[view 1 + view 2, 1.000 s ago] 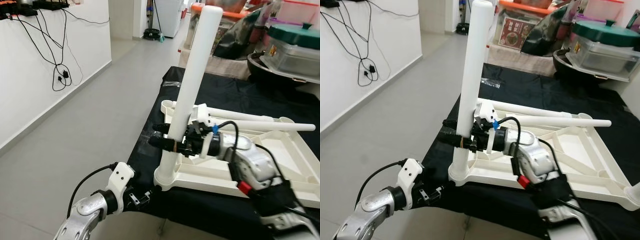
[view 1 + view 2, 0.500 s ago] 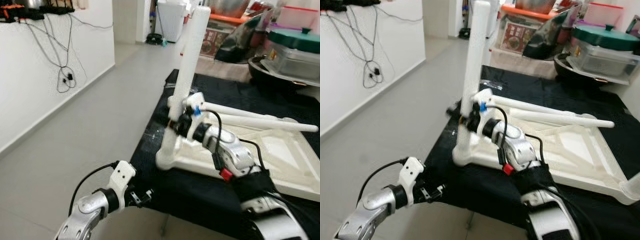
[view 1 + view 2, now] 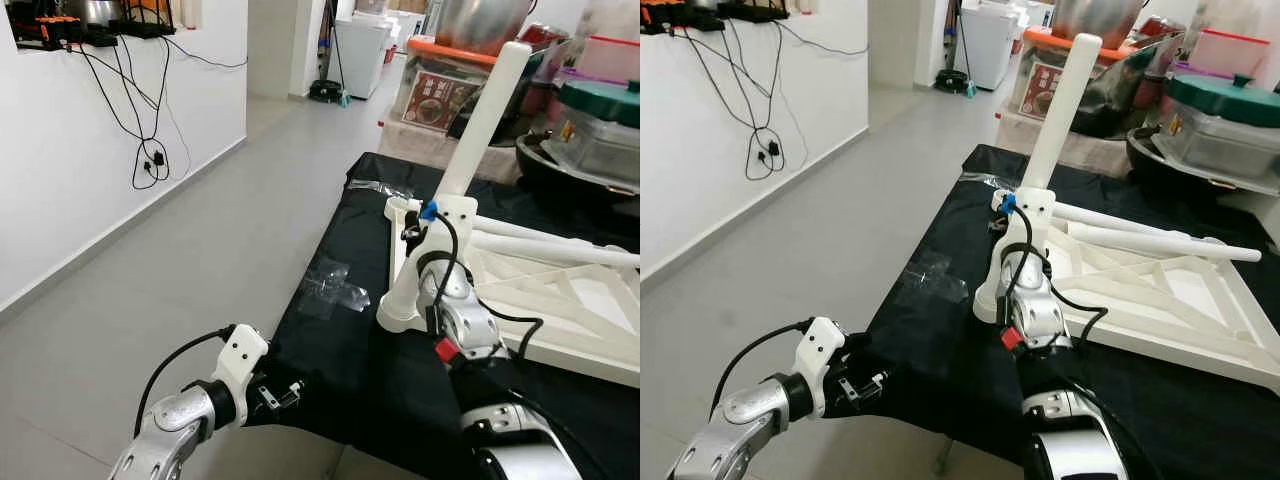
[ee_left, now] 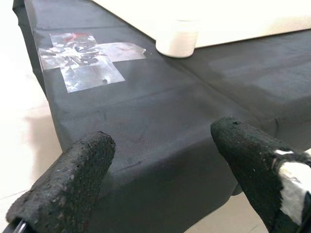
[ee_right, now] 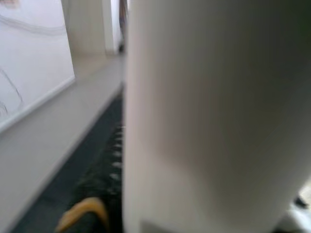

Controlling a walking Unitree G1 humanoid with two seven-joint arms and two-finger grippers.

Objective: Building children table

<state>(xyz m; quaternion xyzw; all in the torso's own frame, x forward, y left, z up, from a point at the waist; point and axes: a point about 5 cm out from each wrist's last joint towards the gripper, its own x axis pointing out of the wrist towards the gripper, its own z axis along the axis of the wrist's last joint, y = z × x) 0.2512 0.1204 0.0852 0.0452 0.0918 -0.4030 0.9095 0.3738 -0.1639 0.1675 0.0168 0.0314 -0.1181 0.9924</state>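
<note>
Black-draped work table fills the near scene. The white table frame lies upside down on it, toward the robot's right. One white leg stands in the frame's near corner socket, leaning to the right instead of plumb. More loose legs lie across the frame behind.

Right gripper is up against the standing leg low down; fingers hidden behind the wrist, so cannot tell if it clamps the leg. The right wrist view is mostly blurred white leg.

Left gripper hovers over the near table edge, fingers spread, holding nothing.

Risks: leg is tilted, so pushing now may jam it or cross-seat it. Frame is unbraced and could slide on the cloth. Clear tape patch marks a slick spot.
</note>
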